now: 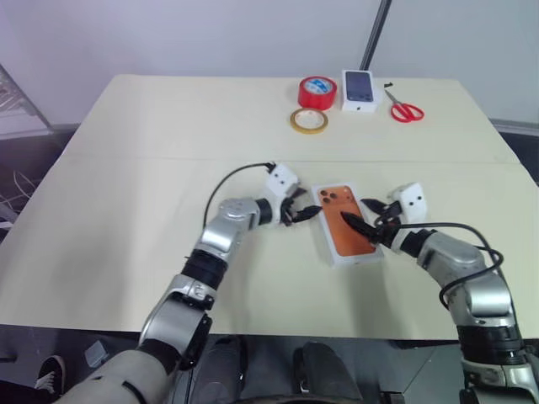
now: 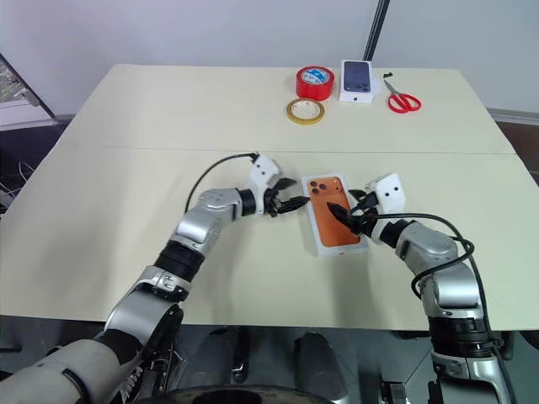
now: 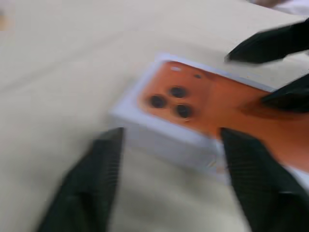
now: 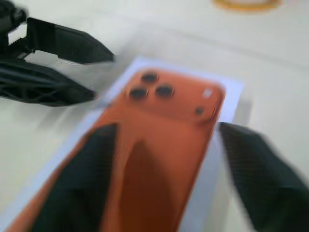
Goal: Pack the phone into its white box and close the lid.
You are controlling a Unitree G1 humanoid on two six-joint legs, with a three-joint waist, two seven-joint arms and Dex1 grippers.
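Left eye view: the phone's back is printed on the lid of the closed white box point(image 1: 340, 255) at the centre of the tabletop point(image 1: 126, 210), its 3 lenses at the far-left corner. The left gripper point(image 1: 301, 210) stands at 9 o'clock of the box, fingers spread, holding nothing. The right gripper point(image 1: 364, 220) comes in from 3 o'clock, also spread and empty, with one finger reaching over the printed phone. The lid is on the box here. Risk: with nothing steadying the box, a careless sweep of either arm could slide it.

Right eye view: same layout. At 12 o'clock, well apart, stand a red tape roll point(image 2: 315, 82), a yellow tape ring point(image 2: 305, 110), a small white box with a phone picture point(image 2: 358, 81) and scissors point(image 2: 402, 102). Risk: that small box could be mistaken for the missing lid.

Left wrist view: the box's near corner sits between the 2 spread fingers point(image 3: 91, 188). Risk: closing here would press on the side of the closed box and could shift it.

Right wrist view: the spread fingers point(image 4: 77, 183) are over the lid with its printed phone. Risk: a downward touch could scuff the lid.
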